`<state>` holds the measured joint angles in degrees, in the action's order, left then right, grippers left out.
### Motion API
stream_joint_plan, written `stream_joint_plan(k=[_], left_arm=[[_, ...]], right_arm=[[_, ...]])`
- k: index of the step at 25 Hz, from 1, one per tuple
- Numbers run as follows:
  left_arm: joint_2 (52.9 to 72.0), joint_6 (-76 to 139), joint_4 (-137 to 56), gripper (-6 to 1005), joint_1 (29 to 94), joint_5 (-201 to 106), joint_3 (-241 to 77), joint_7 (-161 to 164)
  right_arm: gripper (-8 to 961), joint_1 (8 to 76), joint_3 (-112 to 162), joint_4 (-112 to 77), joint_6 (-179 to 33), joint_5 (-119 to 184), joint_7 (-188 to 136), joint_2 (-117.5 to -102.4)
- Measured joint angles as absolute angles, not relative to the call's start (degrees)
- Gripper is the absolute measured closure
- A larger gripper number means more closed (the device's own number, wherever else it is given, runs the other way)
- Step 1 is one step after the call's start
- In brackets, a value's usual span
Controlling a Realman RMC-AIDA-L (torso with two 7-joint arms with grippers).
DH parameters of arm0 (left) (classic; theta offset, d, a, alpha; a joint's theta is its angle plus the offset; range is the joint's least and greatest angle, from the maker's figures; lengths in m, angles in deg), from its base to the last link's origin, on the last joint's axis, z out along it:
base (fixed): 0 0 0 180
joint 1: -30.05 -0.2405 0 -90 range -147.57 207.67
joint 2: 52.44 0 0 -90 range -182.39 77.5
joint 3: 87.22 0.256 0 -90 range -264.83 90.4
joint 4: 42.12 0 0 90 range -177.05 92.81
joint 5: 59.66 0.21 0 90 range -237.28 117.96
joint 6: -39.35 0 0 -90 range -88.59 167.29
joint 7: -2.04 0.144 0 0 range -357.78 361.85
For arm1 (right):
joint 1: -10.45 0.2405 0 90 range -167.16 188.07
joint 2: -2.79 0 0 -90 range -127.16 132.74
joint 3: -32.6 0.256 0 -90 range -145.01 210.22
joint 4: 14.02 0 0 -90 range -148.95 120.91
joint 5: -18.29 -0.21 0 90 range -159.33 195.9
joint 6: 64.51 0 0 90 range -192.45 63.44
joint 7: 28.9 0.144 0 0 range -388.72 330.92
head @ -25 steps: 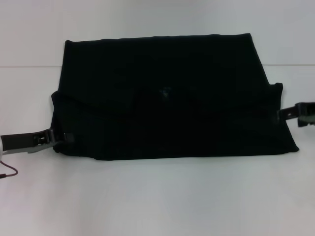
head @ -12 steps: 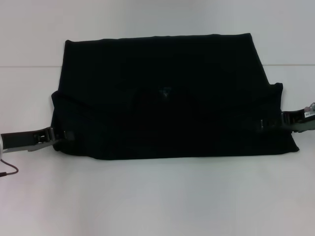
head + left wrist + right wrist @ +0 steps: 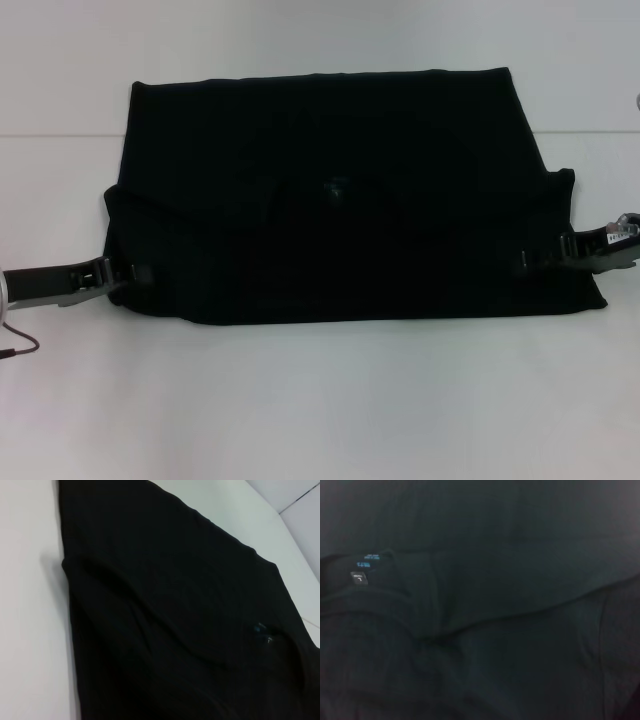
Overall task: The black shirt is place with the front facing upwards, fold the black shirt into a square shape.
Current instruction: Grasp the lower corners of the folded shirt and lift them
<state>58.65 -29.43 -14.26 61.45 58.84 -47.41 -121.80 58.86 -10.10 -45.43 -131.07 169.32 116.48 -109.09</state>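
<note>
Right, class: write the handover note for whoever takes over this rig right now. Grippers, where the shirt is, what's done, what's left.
Left gripper: at the left edge of the black shirt, low on the cloth; open or shut cannot be told.
Right gripper: reaching in over the shirt's right edge; grip also unclear.
Shirt: flat on the white table, one lengthwise fold already made, neck tag showing near the middle, blue lettering showing there.
Done: first fold, giving a wide rectangle.
Left: probably bring the two sides inward to make a square.
</note>
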Motion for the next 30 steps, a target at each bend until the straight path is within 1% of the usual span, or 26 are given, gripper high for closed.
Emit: stream_joint_plan(k=[2, 8, 13, 19, 25, 27, 30], left_arm=[[58.65, -29.39, -14.26, 957, 61.45, 58.75, -47.42, -121.81], [58.65, -29.37, -14.27, 957, 61.47, 58.61, -48.11, -121.86], [58.58, -29.30, -14.26, 956, 61.50, 58.55, -48.17, -121.94], [58.50, -29.44, -14.26, 956, 61.52, 58.55, -48.20, -122.00], [58.12, -32.44, -14.25, 956, 61.43, 58.61, -48.67, -122.02], [57.86, -34.28, -14.25, 956, 61.24, 58.80, -49.52, -122.13], [57.33, -37.68, -14.25, 956, 60.72, 59.02, -50.57, -122.15]], right_arm=[[41, 58.88, -11.29, -45.71, -131.17, 169.39, 116.62, -109.09], [197, 58.88, -12.57, -45.65, -130.97, 169.44, 116.88, -109.09], [445, 58.81, -12.29, -45.80, -130.95, 169.46, 116.91, -108.91], [688, 58.71, -12.14, -45.85, -130.95, 169.46, 116.91, -108.59], [852, 58.47, -12.09, -46.75, -132.20, 169.35, 116.84, -108.40], [907, 57.94, -11.93, -48.39, -135.14, 169.19, 116.48, -108.02], [914, 57.16, -11.88, -50.18, -137.93, 169.11, 116.25, -107.68]])
